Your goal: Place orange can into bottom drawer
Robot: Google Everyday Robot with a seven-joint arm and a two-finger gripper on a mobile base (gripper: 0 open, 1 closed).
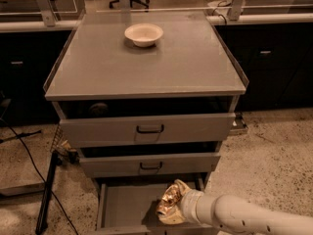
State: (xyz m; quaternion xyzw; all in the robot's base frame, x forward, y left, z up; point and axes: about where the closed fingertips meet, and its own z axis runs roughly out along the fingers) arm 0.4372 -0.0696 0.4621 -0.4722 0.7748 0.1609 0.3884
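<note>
A grey cabinet (146, 67) stands on a speckled floor (274, 151). It has three drawers. The top drawer (107, 129) and the middle drawer (112, 165) each have a dark handle, and both stick out a little bit. The bottom drawer (124, 207) is pulled out much more. It looks like a wide, flat tray, and you can see down into it.

A white arm (244, 217) comes in from the bottom right corner. At its end is the gripper (171, 205), low down over the right side of the bottom drawer. The fingers are wrapped tight around the orange can (167, 210). The can hides most of them. The can is shiny and gold-orange, with bumpy, dented sides. It sits at the tip of the arm, over the inside of the open tray, close to its front edge. I cannot tell if it is touching the drawer floor.

On the flat top surface of the cabinet sits a white bowl (144, 34), near the back. It is far from the can. A dark pole (48, 190) leans by the left side of the cabinet.
</note>
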